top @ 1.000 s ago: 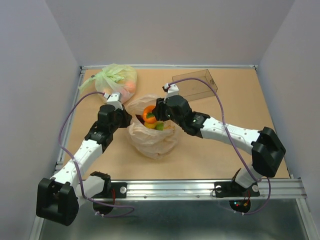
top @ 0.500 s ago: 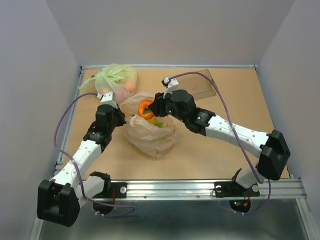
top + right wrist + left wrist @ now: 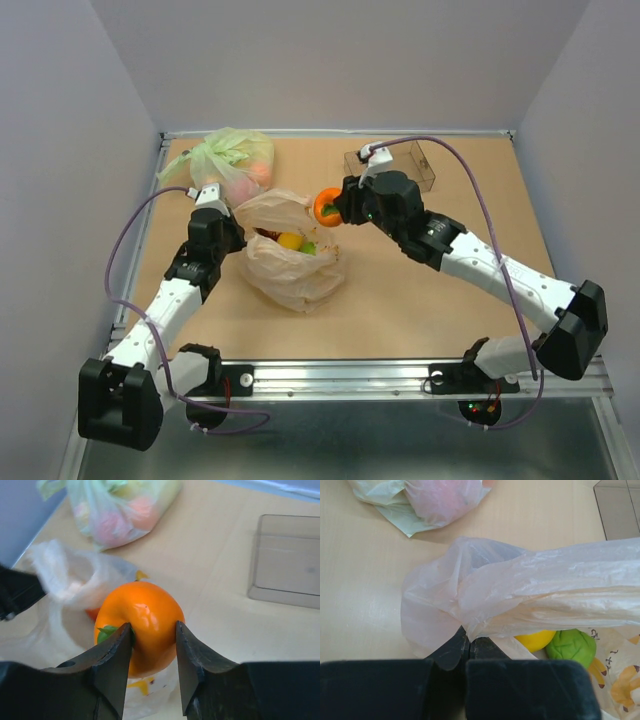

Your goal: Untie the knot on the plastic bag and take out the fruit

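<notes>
Top external | right end effector point(image 3: 340, 207) extended, pinching fruit point(image 3: 326, 206) | left end effector point(image 3: 241, 228) pinching bag point(image 3: 290, 277)

Plastic bag point(image 3: 290, 282): pale peach, crumpled on its side; mouth opened.
Orange fruit point(image 3: 327, 207) held aloft just beside mouth; lemon point(image 3: 290, 240), lime point(image 3: 310, 247) contained inside.

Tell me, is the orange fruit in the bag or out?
Out. The right claw holds the orange fruit up beside the open plastic bag; a yellow fruit and a green fruit lie inside it.
</notes>
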Robot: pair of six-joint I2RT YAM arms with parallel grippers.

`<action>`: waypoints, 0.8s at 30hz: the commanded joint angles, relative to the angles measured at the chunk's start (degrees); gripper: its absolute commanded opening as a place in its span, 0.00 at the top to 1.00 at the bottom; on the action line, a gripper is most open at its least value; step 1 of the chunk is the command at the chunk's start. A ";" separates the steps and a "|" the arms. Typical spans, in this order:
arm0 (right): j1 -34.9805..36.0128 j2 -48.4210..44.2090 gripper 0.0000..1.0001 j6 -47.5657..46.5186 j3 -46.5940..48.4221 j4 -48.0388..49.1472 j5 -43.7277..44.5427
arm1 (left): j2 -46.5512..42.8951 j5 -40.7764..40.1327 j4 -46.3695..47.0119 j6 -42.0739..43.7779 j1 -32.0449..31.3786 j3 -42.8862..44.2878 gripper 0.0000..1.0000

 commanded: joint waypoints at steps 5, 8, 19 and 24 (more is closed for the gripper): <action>-16.97 4.63 0.99 2.37 7.71 0.21 6.82 | -1.90 2.32 2.37 0.13 0.16 1.27 0.87; -22.95 11.13 0.99 5.18 11.30 0.30 4.80 | -3.57 2.76 0.97 0.31 0.16 3.63 0.71; -31.42 36.80 0.99 9.14 27.73 0.65 -3.90 | -12.70 13.38 -7.29 4.70 -0.01 8.84 0.30; -31.50 43.92 0.71 9.32 33.11 0.65 -6.64 | -13.51 22.89 -7.12 9.09 -5.00 6.37 0.30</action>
